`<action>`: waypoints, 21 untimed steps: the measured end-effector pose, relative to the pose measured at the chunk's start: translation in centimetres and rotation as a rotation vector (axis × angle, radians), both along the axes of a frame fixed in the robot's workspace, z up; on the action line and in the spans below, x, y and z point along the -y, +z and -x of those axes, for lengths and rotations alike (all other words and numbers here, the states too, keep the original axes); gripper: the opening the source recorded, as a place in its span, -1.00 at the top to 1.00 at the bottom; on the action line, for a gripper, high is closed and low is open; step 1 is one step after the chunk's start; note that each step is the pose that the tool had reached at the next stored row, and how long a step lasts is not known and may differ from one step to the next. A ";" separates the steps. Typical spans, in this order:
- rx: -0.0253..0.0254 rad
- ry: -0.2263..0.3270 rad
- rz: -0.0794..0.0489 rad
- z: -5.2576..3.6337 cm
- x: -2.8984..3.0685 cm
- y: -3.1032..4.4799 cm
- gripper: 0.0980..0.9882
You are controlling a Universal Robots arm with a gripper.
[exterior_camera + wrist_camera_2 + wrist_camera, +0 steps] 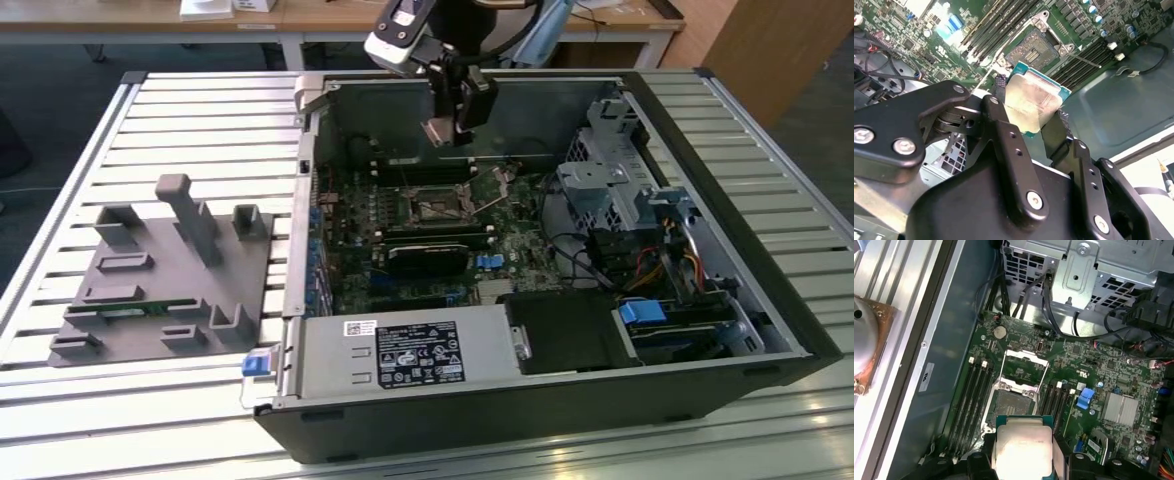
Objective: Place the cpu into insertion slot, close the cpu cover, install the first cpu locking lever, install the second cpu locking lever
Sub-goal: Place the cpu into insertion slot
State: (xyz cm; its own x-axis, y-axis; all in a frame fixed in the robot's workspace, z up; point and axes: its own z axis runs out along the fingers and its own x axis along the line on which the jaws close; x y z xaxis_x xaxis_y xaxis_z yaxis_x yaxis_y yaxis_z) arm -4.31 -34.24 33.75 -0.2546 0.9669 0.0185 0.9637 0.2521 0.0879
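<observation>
**1 cpu [1034, 97], in grip**

Light, stiff, likely fragile underneath; you should hold it by 2 opposite edges, as the gripper [1029, 120] pinches it. In the exterior view it hangs at 12 o'clock from the insertion slot [434, 208]; cpu cover [1024, 367] open.

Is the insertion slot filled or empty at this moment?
Empty. In both wrist views the insertion slot lies bare, while the cpu sits clamped in the pincer, apart from it.
</observation>
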 end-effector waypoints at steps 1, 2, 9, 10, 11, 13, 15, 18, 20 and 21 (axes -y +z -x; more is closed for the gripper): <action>0.0000 -0.010 0.000 0.01 0.00 -0.03 0.01; 0.0000 -0.023 0.000 0.03 -0.01 -0.06 0.01; 0.0000 -0.125 0.000 0.08 -0.01 -0.39 0.01; 0.0001 -0.140 0.000 0.08 -0.01 -0.45 0.01; 0.0000 -0.152 0.000 0.08 -0.02 -0.52 0.01; 0.0000 -0.172 0.000 0.08 -0.06 -0.65 0.01; 0.0002 -0.179 0.000 0.08 -0.13 -0.79 0.01; 0.0000 -0.181 0.000 0.08 -0.16 -0.93 0.01; 0.0001 -0.182 0.000 0.08 -0.16 -0.99 0.01; 0.0001 -0.182 0.000 0.07 -0.16 -1.01 0.01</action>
State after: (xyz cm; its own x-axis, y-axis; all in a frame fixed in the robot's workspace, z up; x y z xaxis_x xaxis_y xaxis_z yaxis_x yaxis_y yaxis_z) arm -4.39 -34.08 32.74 -0.0757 0.9970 0.0185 0.9934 0.0738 0.0880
